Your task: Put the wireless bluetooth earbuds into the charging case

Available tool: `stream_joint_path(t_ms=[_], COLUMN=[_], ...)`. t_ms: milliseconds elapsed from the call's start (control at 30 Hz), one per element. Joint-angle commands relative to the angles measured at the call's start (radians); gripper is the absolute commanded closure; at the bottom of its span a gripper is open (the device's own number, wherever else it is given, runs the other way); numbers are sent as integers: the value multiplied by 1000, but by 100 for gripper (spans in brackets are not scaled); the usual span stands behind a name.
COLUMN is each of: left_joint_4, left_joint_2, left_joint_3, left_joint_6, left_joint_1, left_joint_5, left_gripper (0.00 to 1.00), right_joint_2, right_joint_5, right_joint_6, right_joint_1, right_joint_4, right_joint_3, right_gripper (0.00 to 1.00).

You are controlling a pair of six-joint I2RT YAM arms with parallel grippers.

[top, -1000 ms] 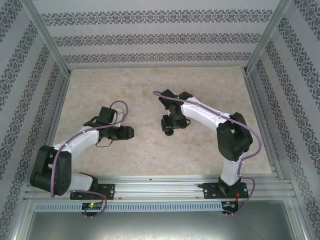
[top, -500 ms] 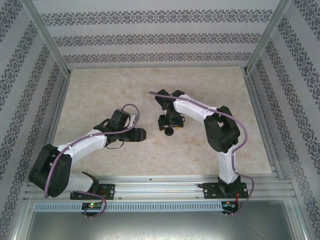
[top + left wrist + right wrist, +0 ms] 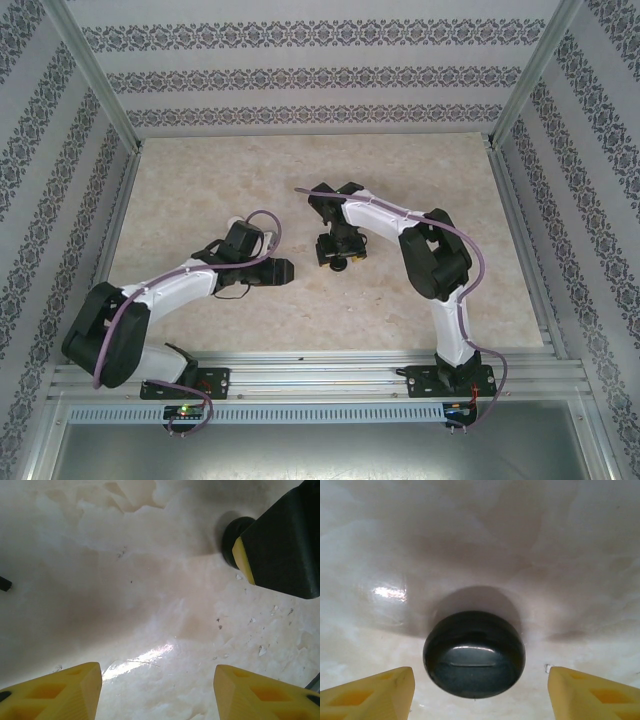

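In the top external view, the left gripper (image 3: 285,270) is located left of centre, low over the marbled beige table (image 3: 200,180), with its tip directed toward the right of the frame. The right gripper (image 3: 338,257) is located just right of centre and is directed downward over the black round charging case (image 3: 341,266), which lies on the table at the middle of the frame. The two grippers are near each other but apart.

In the left wrist view, the yellow fingertips (image 3: 55,692) of the left gripper are seen in the lower left and lower right corners. The jaws are parted, bare table lies between them, and nothing is grasped. At the left edge, a small dark object (image 3: 4,584) is cut off by the frame; its identity cannot be told. In the upper right, a black finger of the right gripper is seen with the charging case partly hidden behind it.

In the right wrist view, the right gripper's fingertips occupy the lower corners and the jaws are released wide. The charging case lies at lower centre, ahead of the fingertips and touched by neither. Its glossy lid is shut. Whether the earbuds are inside cannot be told.
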Motion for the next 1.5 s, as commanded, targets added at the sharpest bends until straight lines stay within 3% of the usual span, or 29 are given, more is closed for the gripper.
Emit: stream_joint_path(t_ms=[0,733,1033,1333,1467], left_joint_4=[-15,56,107,345,401], left_joint_2=[35,-29,-39,-140,-223], left_joint_3=[56,1,-9,-121,-135], left_joint_6=[27,2,19,20,29], left_joint_1=[-15,-19,-18,-20,-39], left_joint_5=[20,15,45,77,30], left_gripper=[40,40,41,43,44], right_joint_2=[22,68,61,-97,-227], right_joint_5=[-11,-59,-92,-183,-218], right_joint_6=[3,15,32,130,210], right_joint_1=[-13,-6,-3,-10,-20], right_joint_4=[-19,39,82,234,326], right_joint_3=[12,-33,-27,-147,-208], right_gripper=[30,37,47,53,53])
